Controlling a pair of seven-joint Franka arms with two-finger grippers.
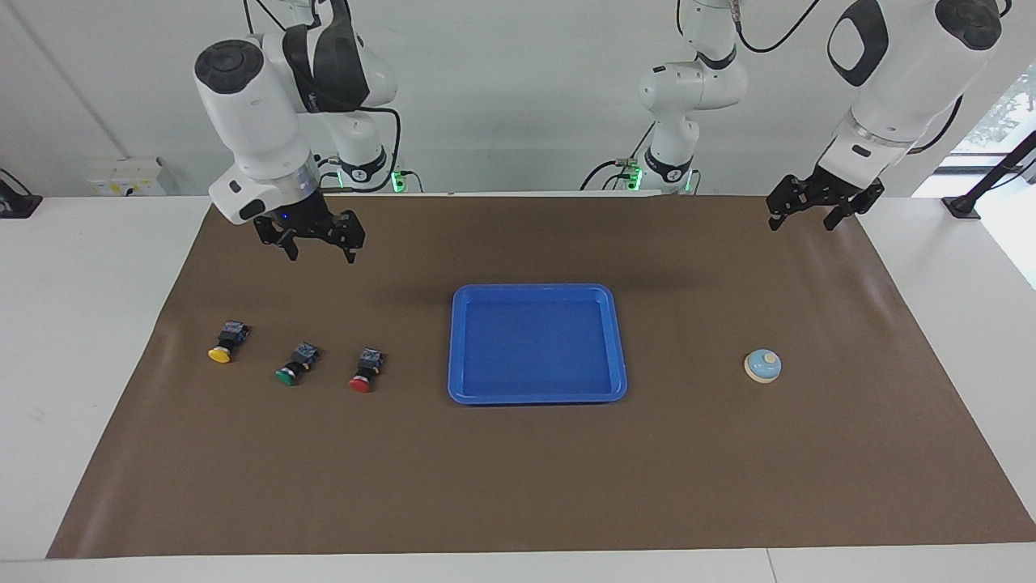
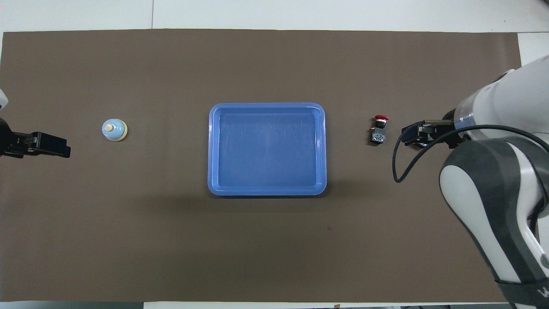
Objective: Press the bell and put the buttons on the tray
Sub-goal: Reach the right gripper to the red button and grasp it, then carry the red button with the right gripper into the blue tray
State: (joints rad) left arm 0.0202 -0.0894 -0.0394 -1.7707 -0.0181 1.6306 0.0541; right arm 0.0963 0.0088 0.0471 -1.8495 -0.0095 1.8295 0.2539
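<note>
Three buttons lie in a row on the brown mat toward the right arm's end: a yellow button (image 1: 227, 342), a green button (image 1: 295, 364) and a red button (image 1: 366, 371) (image 2: 378, 129). The right arm hides the yellow and green ones in the overhead view. The blue tray (image 1: 534, 289) (image 2: 266, 105) sits mid-table with nothing in it. The light-blue bell (image 1: 762, 365) (image 2: 114, 129) stands toward the left arm's end. My right gripper (image 1: 321, 253) (image 2: 418, 136) hangs open over the buttons, holding nothing. My left gripper (image 1: 801, 220) (image 2: 43, 145) hangs open and unladen over the mat's end.
The brown mat (image 1: 518, 486) covers most of the white table (image 1: 81, 324). Both arm bases stand at the robots' edge, with cables trailing from them.
</note>
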